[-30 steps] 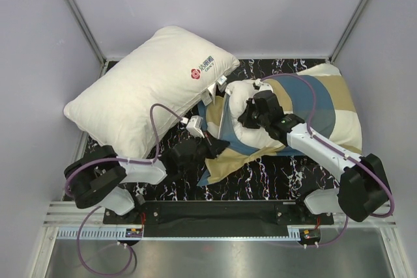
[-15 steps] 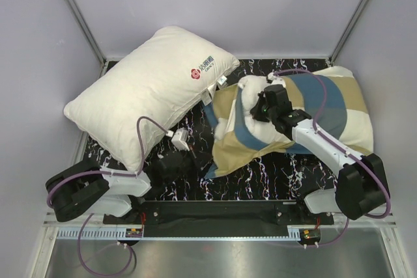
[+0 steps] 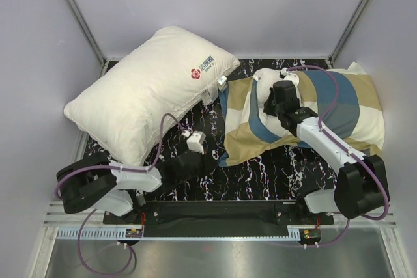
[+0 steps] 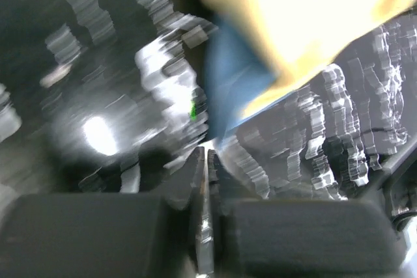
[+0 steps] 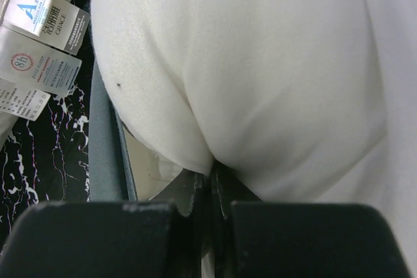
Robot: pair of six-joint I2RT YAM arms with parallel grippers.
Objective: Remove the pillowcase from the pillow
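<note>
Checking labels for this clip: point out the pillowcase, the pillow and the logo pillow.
pillowcase (image 3: 242, 141), top view, tan near-left corner.
pillow (image 5: 260, 63), right wrist view, bare white bulge.
logo pillow (image 3: 140, 99), top view, plain middle.

Pillowcase (image 3: 247, 128) and pillow (image 3: 264, 86) farther right

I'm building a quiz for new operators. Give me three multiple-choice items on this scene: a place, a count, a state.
1. Where does the logo pillow lie? A far left; B far right; C near edge, centre.
2. How many pillows are there? A one; B two; C three.
3. The right fingers are: A wide open; B shut on the pillow; C shut on the pillowcase.
Answers: 1 A, it lies left of the pillowcase. 2 B, one bare, one in checks. 3 B, they pinch white fabric.
</note>
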